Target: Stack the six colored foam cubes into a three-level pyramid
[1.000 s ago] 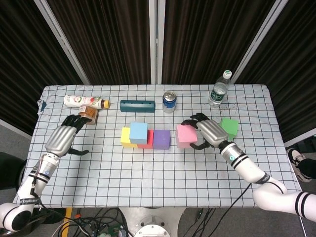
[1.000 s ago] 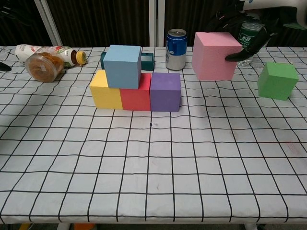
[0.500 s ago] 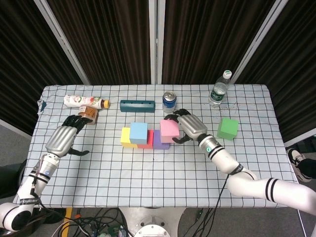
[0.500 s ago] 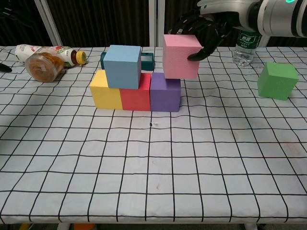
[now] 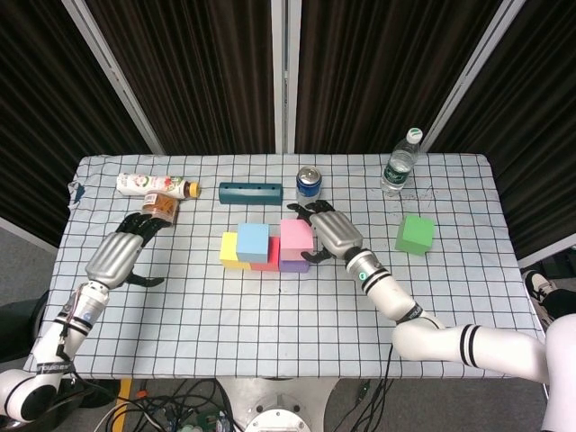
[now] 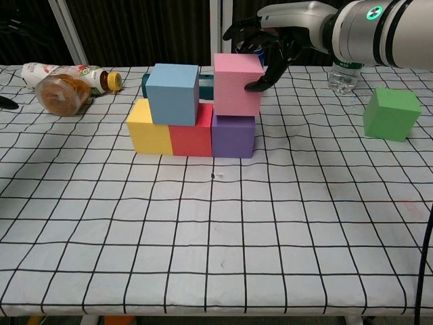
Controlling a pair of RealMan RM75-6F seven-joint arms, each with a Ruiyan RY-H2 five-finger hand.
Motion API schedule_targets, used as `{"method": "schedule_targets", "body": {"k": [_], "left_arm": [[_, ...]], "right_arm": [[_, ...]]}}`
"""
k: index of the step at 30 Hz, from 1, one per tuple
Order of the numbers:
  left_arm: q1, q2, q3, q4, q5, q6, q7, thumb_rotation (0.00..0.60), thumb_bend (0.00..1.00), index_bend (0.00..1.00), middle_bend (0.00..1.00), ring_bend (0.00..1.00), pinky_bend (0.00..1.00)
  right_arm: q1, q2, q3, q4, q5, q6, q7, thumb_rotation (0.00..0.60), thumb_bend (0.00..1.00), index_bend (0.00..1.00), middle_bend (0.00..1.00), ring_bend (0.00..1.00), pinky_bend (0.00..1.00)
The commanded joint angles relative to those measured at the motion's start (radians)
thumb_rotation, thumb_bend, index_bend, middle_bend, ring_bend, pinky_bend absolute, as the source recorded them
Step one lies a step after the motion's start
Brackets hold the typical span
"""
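A row of yellow [image 6: 147,128], red [image 6: 192,139] and purple [image 6: 233,135] cubes stands mid-table. A light blue cube [image 6: 173,94] sits on top, over the yellow and red ones. My right hand [image 6: 274,42] grips the pink cube [image 6: 237,84] from behind and to the right, and holds it on or just above the purple cube, beside the blue one. The green cube [image 6: 391,114] lies alone at the right. My left hand [image 5: 119,255] hovers above the table's left side, fingers apart, holding nothing.
A blue can [image 5: 309,185] and a teal block [image 5: 250,193] stand behind the cubes. A lying bottle [image 5: 153,184] and a jar [image 6: 61,94] are at the back left. A water bottle [image 5: 400,163] stands at the back right.
My right hand has carried the pink cube leftward from beside the green cube to above the purple cube, next to the blue one. The left hand has barely moved.
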Motion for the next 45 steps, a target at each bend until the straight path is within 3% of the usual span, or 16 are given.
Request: {"method": "schedule_targets", "body": {"k": [1, 10, 45], "left_arm": [[0.002, -0.001, 0.000, 0.002, 0.001, -0.003, -0.005, 0.600, 0.00, 0.16, 0.14, 0.06, 0.05], [0.006, -0.004, -0.001, 0.018, 0.012, -0.013, -0.028, 0.600, 0.00, 0.16, 0.14, 0.06, 0.05], [0.019, -0.012, -0.005, 0.061, 0.045, -0.026, -0.091, 0.600, 0.00, 0.16, 0.14, 0.06, 0.05]], "right_arm": [[0.008, -0.010, -0.003, 0.005, 0.012, 0.008, -0.015, 0.600, 0.22, 0.05, 0.32, 0.09, 0.00], [0.028, -0.048, -0.004, 0.010, 0.046, 0.041, -0.059, 0.600, 0.22, 0.00, 0.32, 0.09, 0.00], [0.065, -0.095, 0.004, 0.001, 0.140, 0.084, -0.144, 0.600, 0.21, 0.00, 0.30, 0.08, 0.00]]}}
